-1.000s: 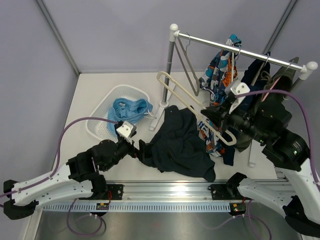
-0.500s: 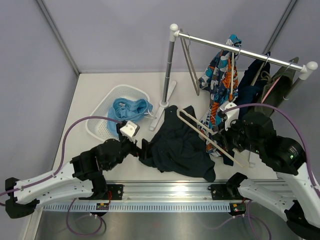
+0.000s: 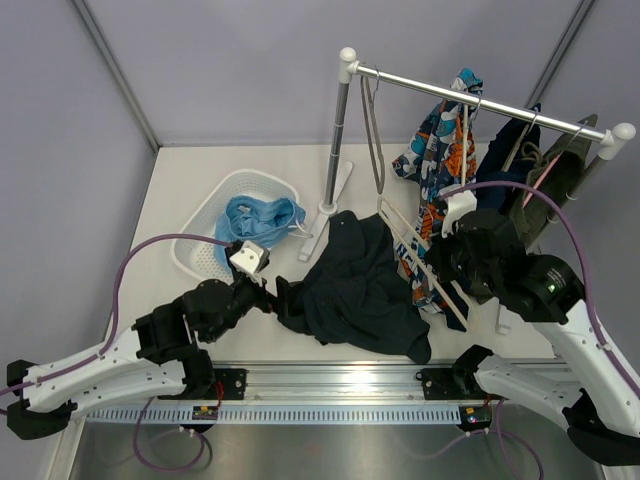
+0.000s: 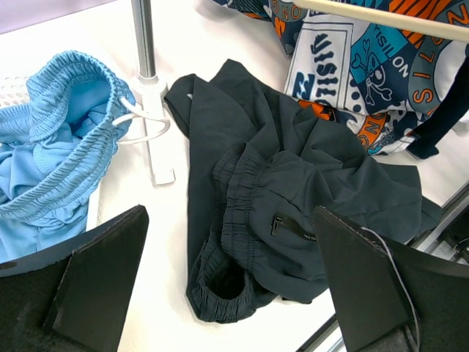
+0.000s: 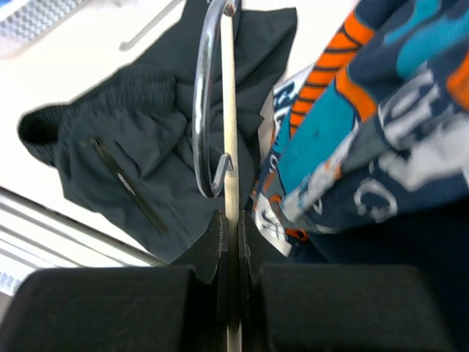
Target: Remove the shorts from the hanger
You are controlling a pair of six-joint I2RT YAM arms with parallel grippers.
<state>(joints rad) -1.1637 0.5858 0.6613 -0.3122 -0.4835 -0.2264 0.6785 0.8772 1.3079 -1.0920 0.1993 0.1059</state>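
The dark navy shorts (image 3: 360, 290) lie crumpled on the table, off any hanger; they also show in the left wrist view (image 4: 293, 205) and the right wrist view (image 5: 132, 161). The light blue shorts (image 3: 260, 218) with a white drawstring lie in the white basket (image 3: 205, 250), and show in the left wrist view (image 4: 51, 139). My left gripper (image 3: 283, 300) is open and empty well above the dark shorts' left edge, with nothing between its fingers (image 4: 229, 213). My right gripper (image 3: 437, 262) is shut on a bare cream wooden hanger (image 3: 410, 240), its jaws clamped on the hanger's bar (image 5: 229, 216).
A clothes rack (image 3: 480, 100) stands at the back right, its post (image 3: 342, 130) and foot beside the basket. Patterned blue-orange shorts (image 3: 440, 150) and darker garments (image 3: 510, 160) hang on it, close behind the held hanger. The table's front rail runs along the near edge.
My right arm has brought the bare hanger down, turning it steeper. The left gripper and both pairs of shorts have hardly moved.
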